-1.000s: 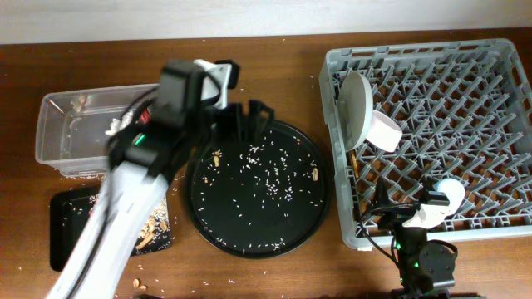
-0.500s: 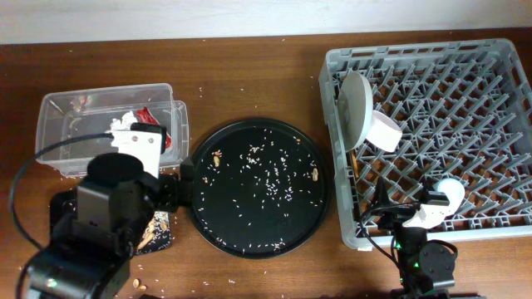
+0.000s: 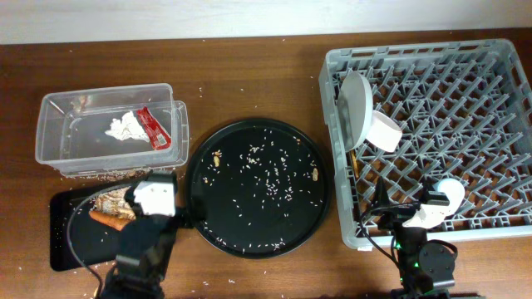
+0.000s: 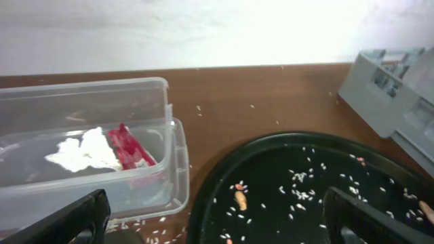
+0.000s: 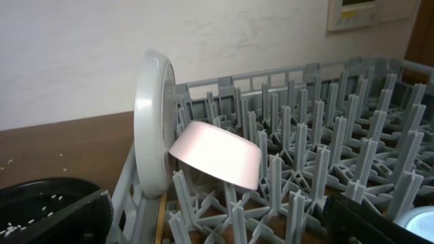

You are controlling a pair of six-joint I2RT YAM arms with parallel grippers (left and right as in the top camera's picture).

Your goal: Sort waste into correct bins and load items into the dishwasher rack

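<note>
A: While we are holding left gripper (image 4: 217, 224) and right gripper (image 5: 220, 224) spread, empty, what are we locating?
B: Red wrapper (image 4: 132, 148) and tissue (image 4: 85, 152) are lying in clear tub (image 4: 88, 95), ahead-left of left jaws.

two bins are counted: one clear tub (image 3: 104, 154) and one shallow black tray (image 3: 65, 241). one red wrapper (image 3: 152, 126) and one white tissue (image 3: 125, 128) are counted in the tub, one carrot piece (image 3: 110, 219) on the shallow tray. one round black tray (image 3: 258, 224) is seen. one rack (image 3: 465, 100) is counted, with one plate (image 3: 356, 106), one bowl (image 3: 382, 131) and one cup (image 3: 451, 191).
</note>
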